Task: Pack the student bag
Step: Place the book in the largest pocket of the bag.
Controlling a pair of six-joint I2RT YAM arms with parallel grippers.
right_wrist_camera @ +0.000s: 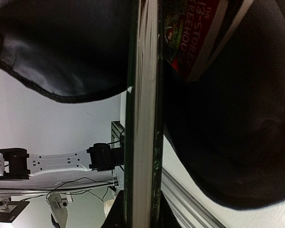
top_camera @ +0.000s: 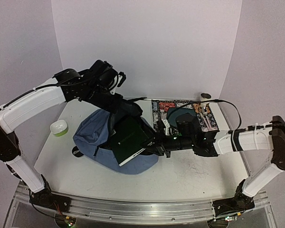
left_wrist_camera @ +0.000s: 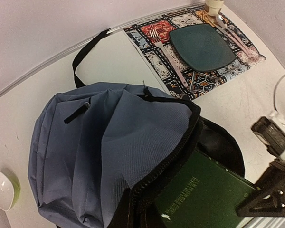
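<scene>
Left gripper [top_camera: 125, 105]: we are seeing it clenched on the dark rim of the student bag [top_camera: 92, 135], holding the mouth lifted above the table [top_camera: 190, 171]. Right gripper [top_camera: 154, 142]: we are seeing it grasping the green book [top_camera: 128, 140] by 1 end, with the jaws pressing on both covers and the page edge [right_wrist_camera: 142, 118] running straight up the right wrist view.

We are locating the student bag [left_wrist_camera: 85, 142] left of centre on the table. It is lying with its zippered front pocket facing up and its mouth facing the right arm. 1 black strap is trailing behind it. The green book [left_wrist_camera: 204, 190] is lying tilted in the mouth, partly inside the black lining. Deeper in the bag, we are seeing the red cover of a second book [right_wrist_camera: 194, 28] beside the green one.

Behind the right arm, a patterned placemat [left_wrist_camera: 152, 52] is lying flat, carrying a dark teal plate [left_wrist_camera: 202, 47] and a fork [left_wrist_camera: 168, 59]. Left of the bag and apart from it, 1 small white and green object [top_camera: 59, 127] is sitting.
</scene>
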